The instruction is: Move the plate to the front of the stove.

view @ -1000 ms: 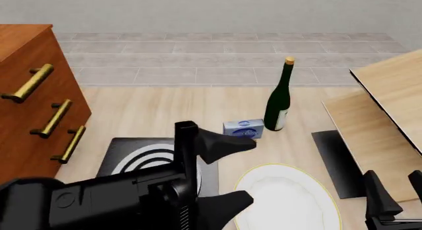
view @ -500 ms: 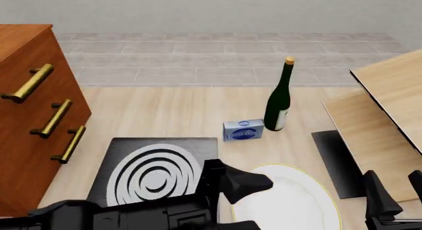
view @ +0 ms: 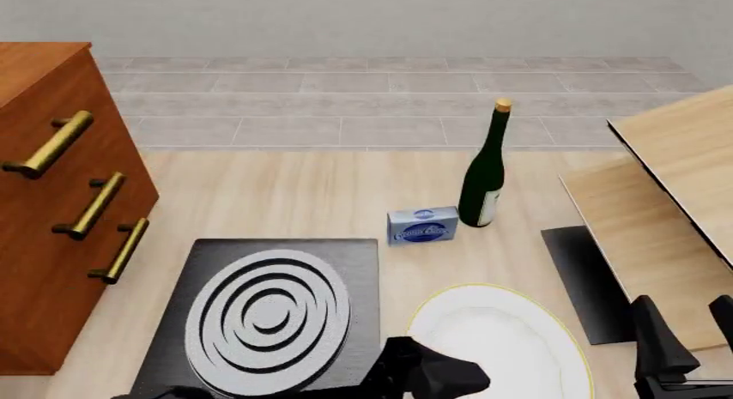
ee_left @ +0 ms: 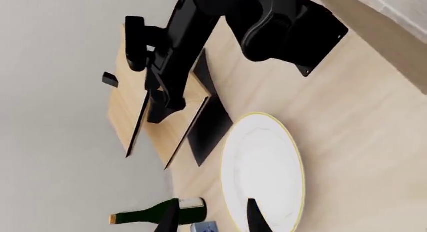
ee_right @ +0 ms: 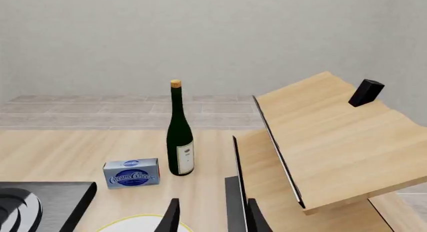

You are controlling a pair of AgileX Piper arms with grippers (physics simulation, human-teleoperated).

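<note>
Pale wooden tabletop carries the plate [view: 495,343] at lower centre-right, beside the stove [view: 266,317]. Left gripper [ee_left: 212,219], fingers spread, sits at its lower-left rim, nearer than the right gripper [ee_right: 210,217], also spread.

blue box [ee_right: 131,173], "Cream Cheese" script, bottle label [ee_right: 185,156] unreadable

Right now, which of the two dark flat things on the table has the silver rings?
The stove, the grey square slab left of the plate. The other one, the black mat right of the plate, is plain with no rings.
</note>
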